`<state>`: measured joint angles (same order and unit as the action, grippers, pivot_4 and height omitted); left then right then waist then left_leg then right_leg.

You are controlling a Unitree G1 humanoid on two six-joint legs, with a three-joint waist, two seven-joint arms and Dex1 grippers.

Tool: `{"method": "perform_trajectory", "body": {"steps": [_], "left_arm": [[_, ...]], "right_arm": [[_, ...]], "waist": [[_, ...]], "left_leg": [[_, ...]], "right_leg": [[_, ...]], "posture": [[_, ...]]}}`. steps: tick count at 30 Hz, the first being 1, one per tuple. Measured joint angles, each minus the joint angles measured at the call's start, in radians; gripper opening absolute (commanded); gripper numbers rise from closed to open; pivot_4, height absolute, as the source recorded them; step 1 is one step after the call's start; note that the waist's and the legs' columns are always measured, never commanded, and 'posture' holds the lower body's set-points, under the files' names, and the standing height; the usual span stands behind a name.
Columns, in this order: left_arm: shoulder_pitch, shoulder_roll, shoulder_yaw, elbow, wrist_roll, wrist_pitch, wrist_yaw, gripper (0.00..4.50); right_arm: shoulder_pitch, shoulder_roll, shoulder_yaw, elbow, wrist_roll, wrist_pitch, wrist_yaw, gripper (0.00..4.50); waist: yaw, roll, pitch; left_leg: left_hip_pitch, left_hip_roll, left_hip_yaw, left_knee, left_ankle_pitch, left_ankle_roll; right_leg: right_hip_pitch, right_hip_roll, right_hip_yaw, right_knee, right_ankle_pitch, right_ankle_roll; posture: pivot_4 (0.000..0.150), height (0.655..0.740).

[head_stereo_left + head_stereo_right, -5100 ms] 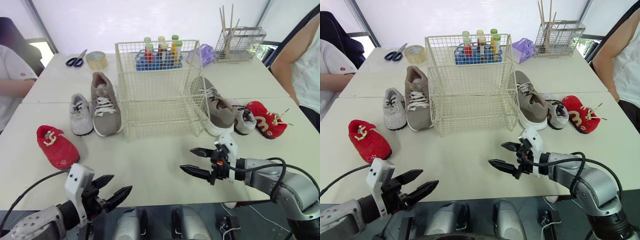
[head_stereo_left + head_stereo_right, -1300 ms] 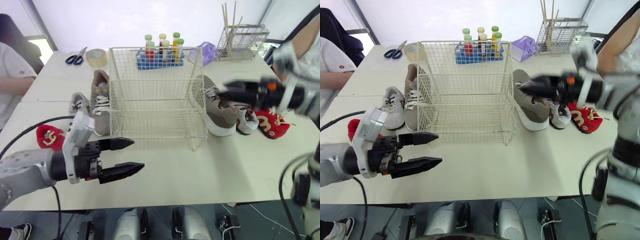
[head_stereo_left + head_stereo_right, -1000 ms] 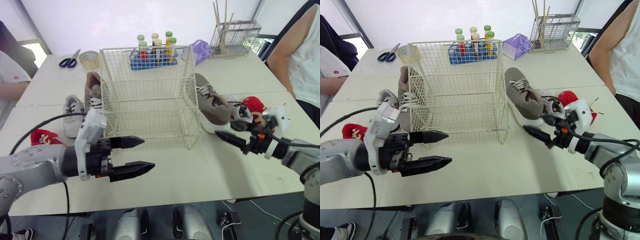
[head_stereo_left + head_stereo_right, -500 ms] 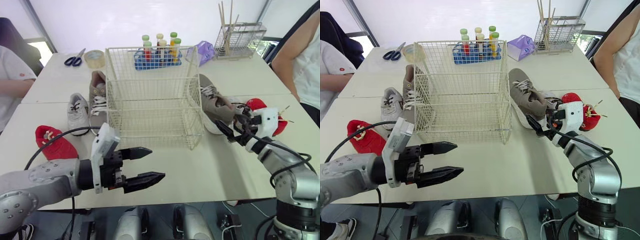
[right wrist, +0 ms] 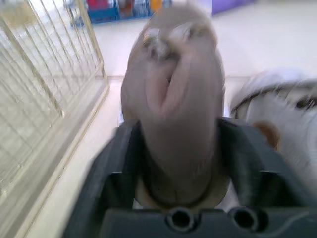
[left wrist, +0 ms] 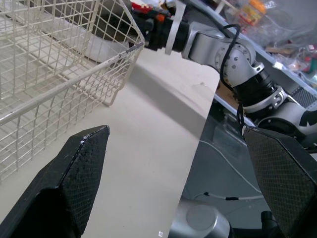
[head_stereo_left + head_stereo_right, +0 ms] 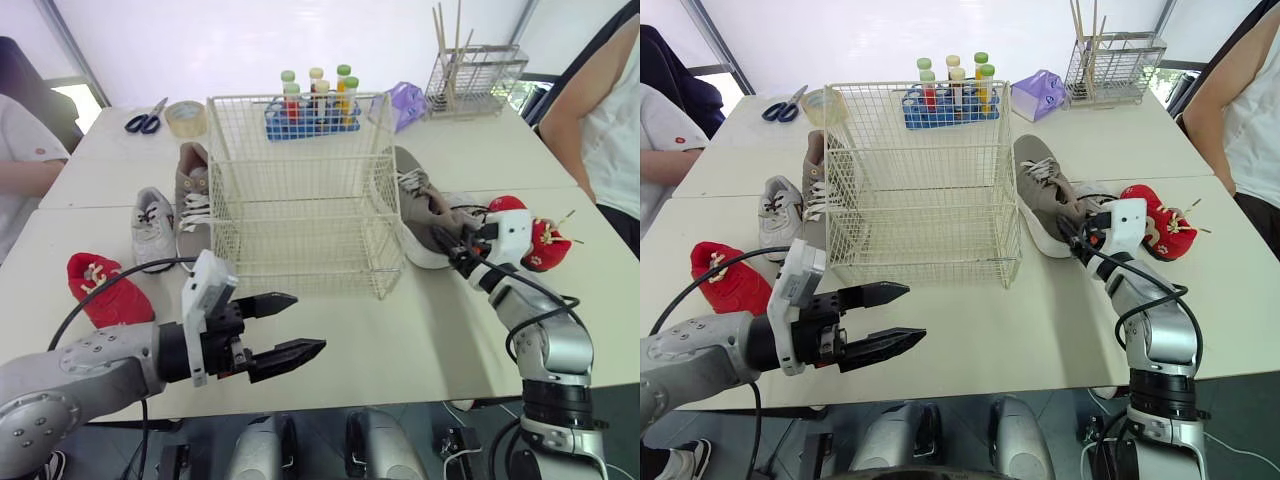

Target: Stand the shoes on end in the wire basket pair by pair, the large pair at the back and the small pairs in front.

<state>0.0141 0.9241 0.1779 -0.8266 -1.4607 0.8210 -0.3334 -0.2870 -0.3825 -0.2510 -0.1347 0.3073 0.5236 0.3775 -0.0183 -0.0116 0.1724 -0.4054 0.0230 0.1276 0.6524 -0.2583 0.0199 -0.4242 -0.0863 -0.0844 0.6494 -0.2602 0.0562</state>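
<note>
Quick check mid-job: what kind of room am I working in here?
Probably a lab or robot test room, not a home. A blue rack of colour-capped tubes stands behind the white wire basket, pale tables are pushed together, and a person in white is on one side and another person on the other.

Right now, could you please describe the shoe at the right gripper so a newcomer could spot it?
Find the wire basket in the middle of the table; three shoes lie on its right side. It is the large taupe shoe nearest the basket, with the right gripper at its near end. It is far longer than the small grey shoe and red shoe beside it.
</note>
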Motion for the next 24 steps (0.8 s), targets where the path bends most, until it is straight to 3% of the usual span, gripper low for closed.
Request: {"method": "perform_trajectory", "body": {"steps": [3,8,11,15,20,24], "left_arm": [[0.011,0.001,0.002,0.000,0.012,-0.002,-0.010,4.50],[0.005,0.016,0.026,0.008,0.005,-0.003,-0.037,4.50],[-0.031,0.033,0.041,0.041,-0.013,-0.003,-0.066,4.50],[-0.055,0.051,0.047,0.084,-0.019,0.000,-0.097,4.50],[-0.027,0.087,0.136,0.114,-0.072,0.006,-0.120,4.50],[0.012,0.102,0.251,0.144,-0.141,0.008,-0.124,4.50]], "right_arm": [[0.001,-0.011,0.018,0.001,-0.027,-0.018,-0.008,0.22],[-0.126,-0.055,0.015,0.144,-0.037,-0.061,-0.003,0.22],[-0.354,-0.121,-0.035,0.275,-0.026,-0.101,-0.008,0.22],[-0.609,-0.211,-0.076,0.303,-0.001,-0.207,0.033,0.22],[-0.781,-0.318,-0.044,0.401,0.048,-0.258,0.253,0.22],[-0.977,-0.366,-0.031,0.525,0.195,-0.132,0.519,0.22]], "waist": [[0.001,-0.002,-0.001],[0.001,0.002,0.002],[0.004,0.014,0.012],[0.005,0.014,0.012],[0.001,0.013,0.012],[-0.002,0.014,0.016]], "left_leg": [[0.000,0.001,0.000,0.000,0.000,0.000],[-0.001,0.001,0.001,0.001,0.000,-0.001],[-0.005,0.001,0.001,0.004,0.001,0.000],[-0.005,0.004,0.001,0.000,0.001,-0.001],[-0.004,0.004,0.002,-0.001,0.001,-0.001],[-0.004,0.005,0.003,0.000,0.001,-0.001]], "right_leg": [[0.000,0.001,0.000,0.000,0.000,-0.001],[-0.001,0.001,0.000,0.000,0.001,-0.003],[-0.005,0.001,0.000,0.000,0.003,-0.002],[-0.005,0.005,0.000,-0.002,0.002,-0.002],[-0.005,0.004,0.000,-0.003,0.002,-0.001],[-0.005,0.004,0.000,-0.002,0.002,-0.002]], "posture": [[0.150,0.7400],[0.150,0.7400],[0.150,0.7400],[0.150,0.7400],[0.150,0.7400],[0.150,0.7400]]}}
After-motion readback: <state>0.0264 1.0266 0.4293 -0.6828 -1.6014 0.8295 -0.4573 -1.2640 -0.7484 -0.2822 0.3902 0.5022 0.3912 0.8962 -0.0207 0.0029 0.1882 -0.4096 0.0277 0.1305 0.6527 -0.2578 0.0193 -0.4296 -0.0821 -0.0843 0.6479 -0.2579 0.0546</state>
